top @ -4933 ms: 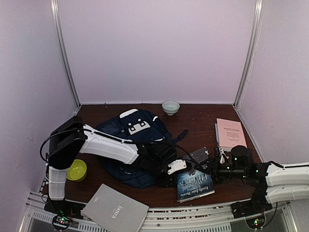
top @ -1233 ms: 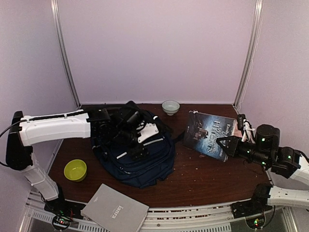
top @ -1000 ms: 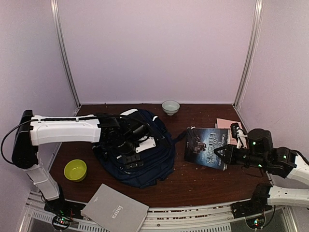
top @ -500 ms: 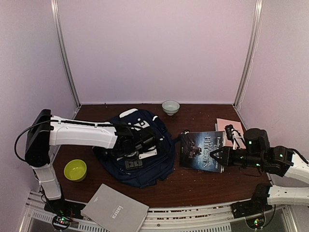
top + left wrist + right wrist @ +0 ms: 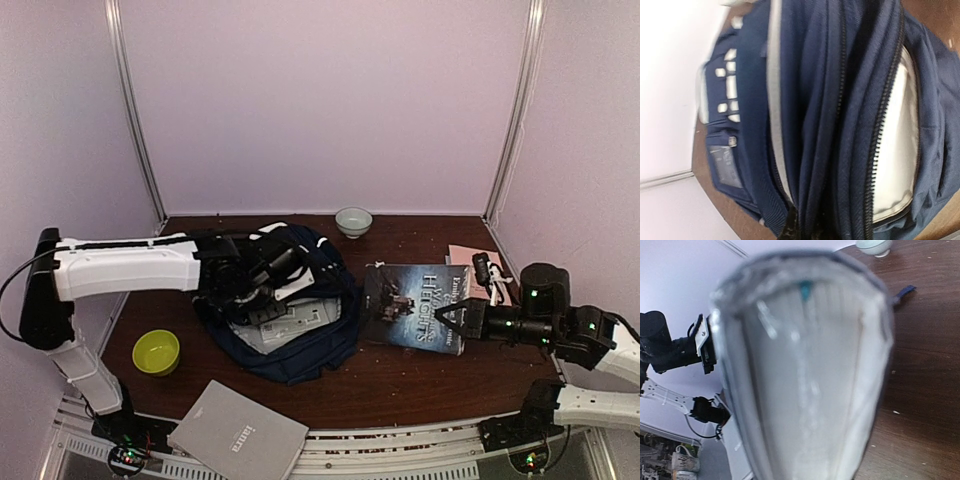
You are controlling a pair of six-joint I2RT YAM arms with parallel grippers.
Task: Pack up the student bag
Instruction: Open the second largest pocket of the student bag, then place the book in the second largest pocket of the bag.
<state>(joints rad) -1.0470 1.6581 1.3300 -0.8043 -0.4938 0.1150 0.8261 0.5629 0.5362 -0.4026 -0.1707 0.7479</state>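
Packing looks barely begun: the bag (image 5: 300,352) lies open at the table's (image 5: 400,382) left-centre, and I can make out a white item inside it. The left gripper (image 5: 258,280) is clenched on a fold of bag cloth beside the zip, holding the flap up so the pale lining (image 5: 292,318) shows; in the wrist view its fingertips are buried in fabric. The right gripper (image 5: 452,319) is closed on the edge of a dark book (image 5: 408,305), held clear of the table just right of the bag, apart from it. That book goes in next, I judge. A pink book (image 5: 470,256) and a grey slab (image 5: 238,432) lie outside.
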